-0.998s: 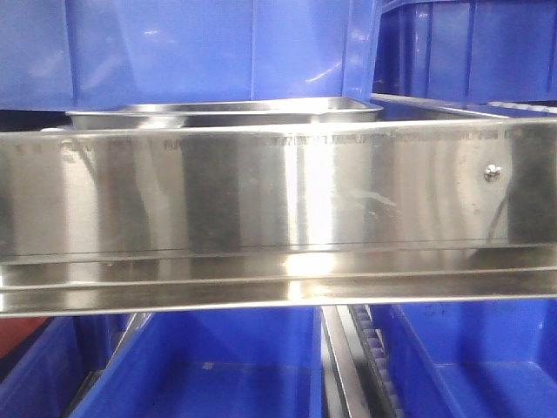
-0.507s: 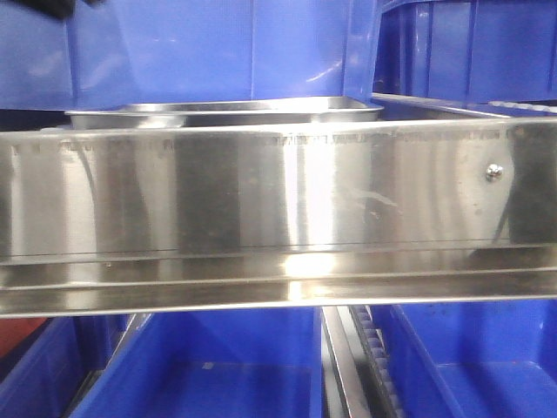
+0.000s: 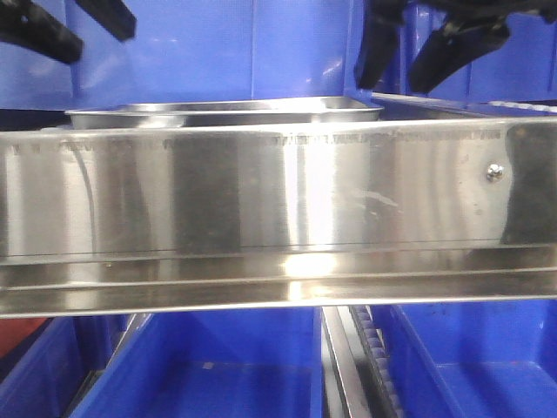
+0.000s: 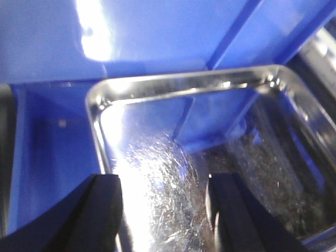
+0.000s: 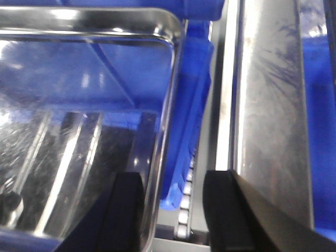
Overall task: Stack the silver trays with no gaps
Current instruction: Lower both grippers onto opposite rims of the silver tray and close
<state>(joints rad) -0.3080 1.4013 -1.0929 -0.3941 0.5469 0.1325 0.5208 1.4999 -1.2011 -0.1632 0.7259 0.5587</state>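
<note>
Two open grippers hang over a silver tray [image 3: 226,111] on a shelf, seen from my remote station. The tray sits in the upper middle of the front view, behind the steel shelf rail [image 3: 261,192] with its single screw [image 3: 493,171] and in front of a blue bin [image 3: 209,43]. Its long axis runs left to right across that picture. The left gripper [image 3: 77,26] enters at the upper left of the frame and the right gripper [image 3: 413,57] at the upper right, each spread wide apart and holding nothing. In the left wrist view, the left gripper [image 4: 165,215] straddles the tray [image 4: 184,84] near its rounded corner, one side outside the rim and the other above the shiny floor. In the right wrist view, the right gripper [image 5: 173,210] brackets the opposite rim [image 5: 170,79] in the same way, its outer side over the track beside the tray. Each arm is therefore nearest its own end, with the tray lying below and between them. I judge the next move to be a straight descent onto both short ends. I see only one rim, so I cannot tell whether other trays are already nested under it.
</note>
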